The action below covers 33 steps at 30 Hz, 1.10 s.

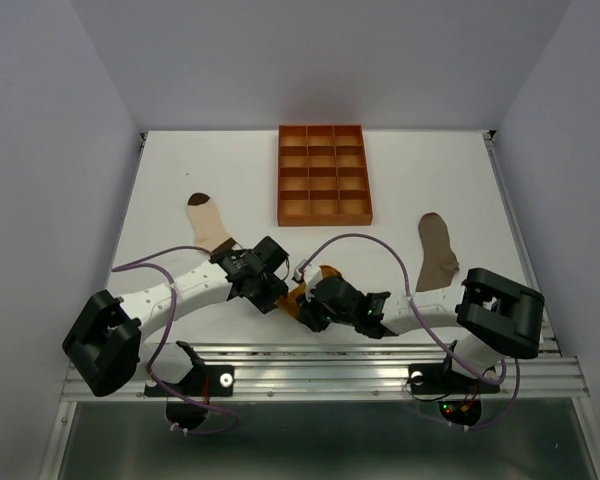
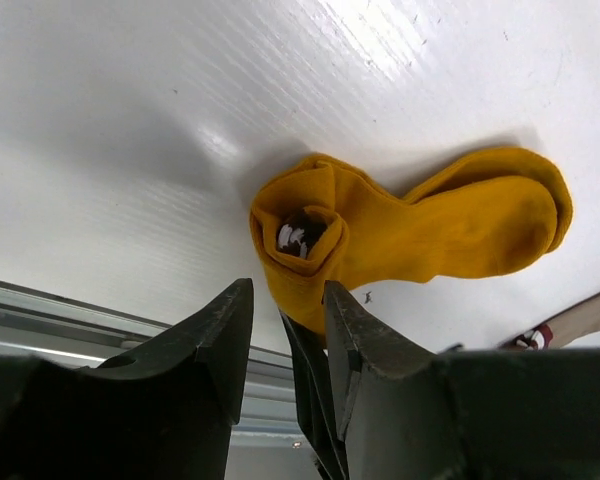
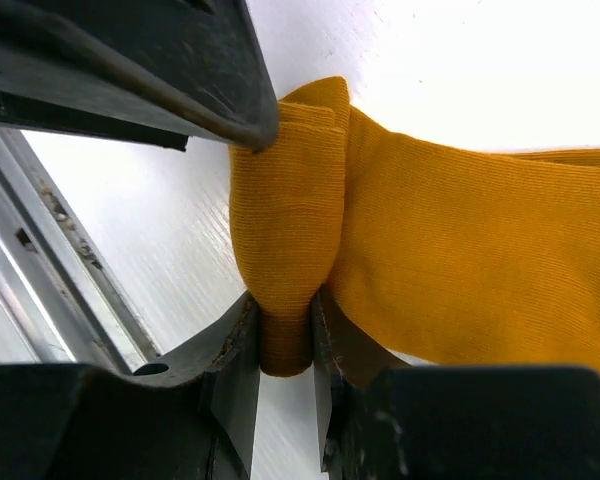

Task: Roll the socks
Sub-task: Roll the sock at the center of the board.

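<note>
Top external view: the yellow sock (image 1: pixel 300 297) lies bottom middle on the counter (image 1: pixel 420 180), partly rolled. The right jaws pinch its roll; the left jaws stand apart. The brown sock (image 1: pixel 437 252) and cream sock (image 1: pixel 208 225) lie flat, unrolled.

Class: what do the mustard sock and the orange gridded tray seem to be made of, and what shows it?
The mustard sock: soft knit fabric, matte; fine ribbing shows and it rolls and creases. The orange tray: probably rigid plastic, faintly glossy, with thin straight dividers.
</note>
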### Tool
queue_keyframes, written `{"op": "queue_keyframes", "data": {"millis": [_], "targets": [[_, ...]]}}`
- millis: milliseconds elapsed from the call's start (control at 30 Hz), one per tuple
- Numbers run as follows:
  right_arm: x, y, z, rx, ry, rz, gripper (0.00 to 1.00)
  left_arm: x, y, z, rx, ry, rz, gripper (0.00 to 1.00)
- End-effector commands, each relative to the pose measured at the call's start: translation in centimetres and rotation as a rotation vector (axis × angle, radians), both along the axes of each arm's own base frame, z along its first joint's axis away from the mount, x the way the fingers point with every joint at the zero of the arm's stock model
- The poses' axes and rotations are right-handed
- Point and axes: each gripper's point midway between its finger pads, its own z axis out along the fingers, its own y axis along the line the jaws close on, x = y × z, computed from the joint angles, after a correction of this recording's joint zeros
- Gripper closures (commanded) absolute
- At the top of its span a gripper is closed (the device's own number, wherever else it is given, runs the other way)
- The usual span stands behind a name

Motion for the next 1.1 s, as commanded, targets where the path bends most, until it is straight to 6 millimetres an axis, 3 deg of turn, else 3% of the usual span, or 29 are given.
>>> {"op": "queue_keyframes", "data": {"millis": [0,267,533,833,1067], "targets": [[-1.4,-1.4,-1.9,0.025,0.167,0.018,0.96,1.8,0.6,1.3,0.015,-0.075,-0.012,0.55],[-0.5,-3.4,-2.6,0.164,0.324,-0.079,0.98,3.6,0.5,1.9,0.008,-0.146,-0.067,0.54],[0.3,-4.8,-3.7,0.234,0.450,-0.180,0.98,5.0,-1.7,2.2,-0.064,-0.230,-0.172,0.53],[1.5,-7.8,-6.4,0.232,0.571,-0.365,0.99,5.1,-2.3,1.6,-0.074,-0.267,-0.259,0.53],[1.7,-8.6,-7.2,0.224,0.606,-0.410,0.99,5.2,-2.8,1.3,-0.066,-0.318,-0.370,0.50]]}}
